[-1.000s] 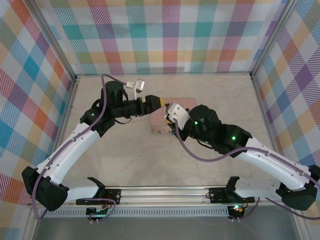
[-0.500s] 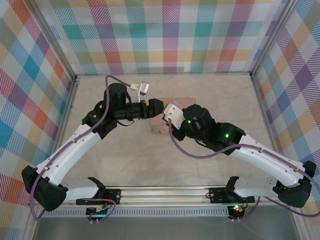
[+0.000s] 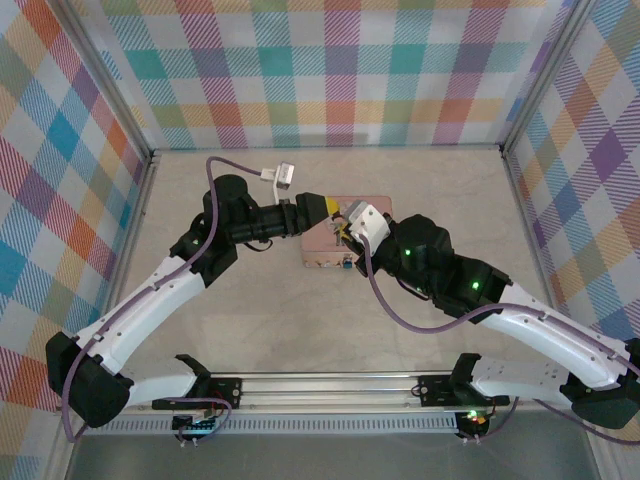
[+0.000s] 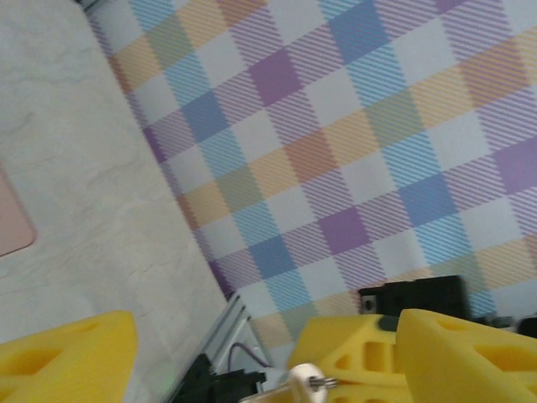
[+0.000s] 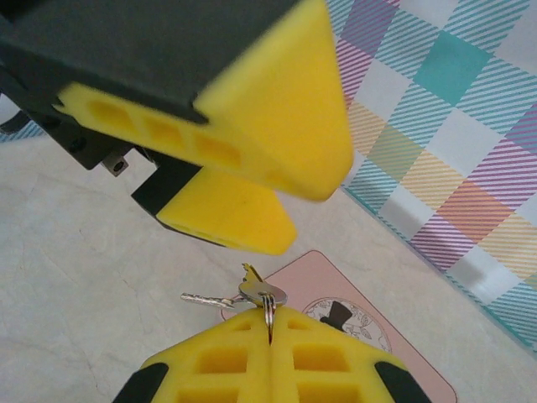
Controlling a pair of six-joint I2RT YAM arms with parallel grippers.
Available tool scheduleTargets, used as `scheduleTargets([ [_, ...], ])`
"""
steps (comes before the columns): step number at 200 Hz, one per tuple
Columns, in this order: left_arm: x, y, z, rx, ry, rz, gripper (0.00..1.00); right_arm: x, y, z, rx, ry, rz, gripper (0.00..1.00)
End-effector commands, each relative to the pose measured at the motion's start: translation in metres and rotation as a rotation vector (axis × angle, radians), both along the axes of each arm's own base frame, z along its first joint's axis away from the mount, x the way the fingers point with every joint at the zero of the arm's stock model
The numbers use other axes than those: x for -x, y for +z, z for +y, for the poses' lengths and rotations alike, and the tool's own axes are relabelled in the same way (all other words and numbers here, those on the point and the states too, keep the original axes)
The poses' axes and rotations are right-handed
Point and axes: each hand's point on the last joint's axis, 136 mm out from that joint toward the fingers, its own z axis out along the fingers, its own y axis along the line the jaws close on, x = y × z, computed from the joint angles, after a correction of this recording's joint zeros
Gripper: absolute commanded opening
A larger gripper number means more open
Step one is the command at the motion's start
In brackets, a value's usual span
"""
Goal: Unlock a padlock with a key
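Note:
My right gripper point(image 5: 269, 323) is shut on a key ring, and the thin silvery key point(image 5: 208, 299) sticks out to the left from it, above the pink tin point(image 5: 373, 306). My left gripper point(image 3: 322, 207) hangs just in front of the key, open, with nothing between its yellow fingers point(image 5: 281, 117). In the top view the right gripper point(image 3: 345, 228) meets the left one over the tin point(image 3: 325, 250). A tiny bluish thing point(image 3: 345, 263) lies at the tin's near edge; it is too small to tell whether it is the padlock.
The checked walls point(image 3: 340, 70) enclose the table on three sides. In the left wrist view a blurred pale round piece with a metal pin point(image 4: 312, 382) sits low between the yellow fingers point(image 4: 67, 361). Bare tabletop point(image 3: 300, 320) lies in front of the tin.
The left gripper has edged right over the tin. The right gripper swung a little left, then back right, still holding the key ring.

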Motion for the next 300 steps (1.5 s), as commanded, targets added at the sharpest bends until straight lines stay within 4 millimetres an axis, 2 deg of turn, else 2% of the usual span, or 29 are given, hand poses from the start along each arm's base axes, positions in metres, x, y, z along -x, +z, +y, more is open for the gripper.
scheduleTargets([
  [1,0.008,0.018,-0.006,0.093,-0.055,-0.016,0.78,-0.004,0.016,0.000,-0.081,-0.014,-0.035,0.00],
  [58,0.014,0.021,-0.011,0.140,-0.103,0.003,0.76,-0.007,0.026,-0.002,-0.129,-0.035,-0.081,0.00],
  [96,0.021,0.025,-0.012,0.151,-0.125,-0.005,0.67,-0.011,0.029,-0.003,-0.152,-0.055,-0.112,0.00],
  [134,0.024,0.029,-0.010,0.156,-0.123,-0.019,0.54,-0.013,0.018,0.000,-0.124,-0.056,-0.090,0.00],
  [147,0.024,0.027,-0.010,0.149,-0.120,-0.017,0.45,-0.013,0.014,-0.001,-0.117,-0.060,-0.083,0.00],
  [206,0.019,0.022,-0.010,0.131,-0.101,-0.009,0.31,-0.008,0.011,-0.007,-0.118,-0.057,-0.061,0.00],
  [229,0.018,0.021,-0.010,0.123,-0.099,-0.009,0.21,-0.008,0.011,-0.008,-0.119,-0.057,-0.058,0.00],
  [257,0.017,0.019,-0.010,0.105,-0.089,-0.008,0.00,-0.007,0.010,-0.007,-0.117,-0.053,-0.057,0.00],
  [276,0.016,0.017,-0.009,0.092,-0.077,-0.008,0.00,-0.006,0.009,-0.007,-0.118,-0.049,-0.047,0.00],
  [289,0.015,0.016,-0.008,0.071,-0.068,-0.021,0.00,-0.005,0.007,-0.008,-0.122,-0.050,-0.033,0.07],
  [300,0.014,0.014,-0.006,0.040,-0.057,-0.034,0.00,-0.004,0.003,-0.011,-0.122,-0.059,-0.012,0.21],
])
